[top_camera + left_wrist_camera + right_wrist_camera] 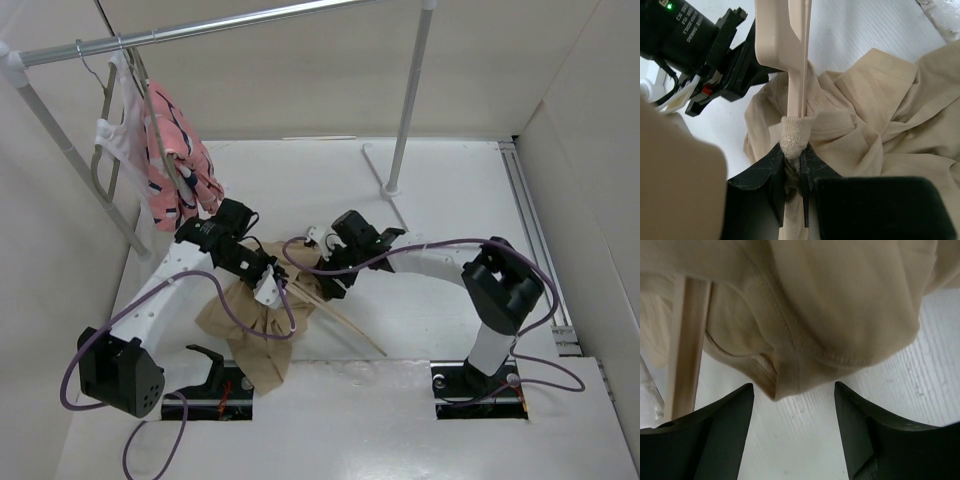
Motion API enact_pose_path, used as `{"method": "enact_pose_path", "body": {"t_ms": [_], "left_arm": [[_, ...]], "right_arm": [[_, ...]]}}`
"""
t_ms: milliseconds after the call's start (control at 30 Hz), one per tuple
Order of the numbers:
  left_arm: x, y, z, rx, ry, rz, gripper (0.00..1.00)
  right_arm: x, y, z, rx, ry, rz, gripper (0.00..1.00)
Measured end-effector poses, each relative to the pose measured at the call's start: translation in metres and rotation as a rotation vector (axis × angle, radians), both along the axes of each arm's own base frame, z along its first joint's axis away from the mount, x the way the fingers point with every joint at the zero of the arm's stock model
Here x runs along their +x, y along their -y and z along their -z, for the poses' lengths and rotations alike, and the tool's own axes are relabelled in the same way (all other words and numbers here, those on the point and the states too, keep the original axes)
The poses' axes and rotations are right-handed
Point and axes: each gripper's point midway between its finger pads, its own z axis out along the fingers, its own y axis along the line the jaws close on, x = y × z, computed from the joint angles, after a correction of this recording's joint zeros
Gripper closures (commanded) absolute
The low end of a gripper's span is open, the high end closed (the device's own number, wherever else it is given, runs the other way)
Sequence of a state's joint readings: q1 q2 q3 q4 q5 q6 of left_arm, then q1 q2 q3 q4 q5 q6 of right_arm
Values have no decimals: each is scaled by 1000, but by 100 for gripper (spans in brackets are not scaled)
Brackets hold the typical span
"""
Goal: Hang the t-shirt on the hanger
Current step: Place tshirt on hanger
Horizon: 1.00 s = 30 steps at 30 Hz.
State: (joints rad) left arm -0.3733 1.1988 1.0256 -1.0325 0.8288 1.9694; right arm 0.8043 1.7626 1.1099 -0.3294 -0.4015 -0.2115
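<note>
Tan cotton short-sleeved t-shirt (880, 115): soft, limp, light; heaped beneath your left gripper (792, 167), which pinches collar fold wrapped over slim peach plastic hanger (777, 35) arm. Right gripper (792, 386) spread, stitched edge just ahead. Grab seams, not loose cloth; likely slides off smooth plastic.

**Colour rundown: mostly beige on white**

The t-shirt (245, 335) is plain tan with no print, and its stitching matches. The hanger (772, 35) is pale peach, nearly the same shade. The worktop (450, 190) is white. The left pincer (792, 165) and right pincer (792, 387) are both black, and the cables (440, 241) are purple. On the silver rail (250, 19) there's a pink garment (180, 165) with dark blue and white marks.
</note>
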Motion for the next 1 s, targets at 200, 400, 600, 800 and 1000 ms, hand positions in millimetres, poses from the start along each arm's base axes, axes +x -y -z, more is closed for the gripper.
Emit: {"method": "enact_pose_path", "body": {"t_ms": [200,400,600,800,1000], "left_arm": [[0,0,-1,-5,-4,-22,100],[4,3,-6,-34,-33,-79,100],[6,5,-8,-53,-68,-124,100],[11,7,-11,-71,-107,-189,100],[41,11,-18,-125,-89,-356,100]], "right_arm": [[11,-14,-5,48,30,16,44],[22,-10,6,2,43,78,50],[24,-10,21,-26,25,87,100],[35,9,26,-24,-7,177,100],[64,108,3,32,-28,487,100]]}}
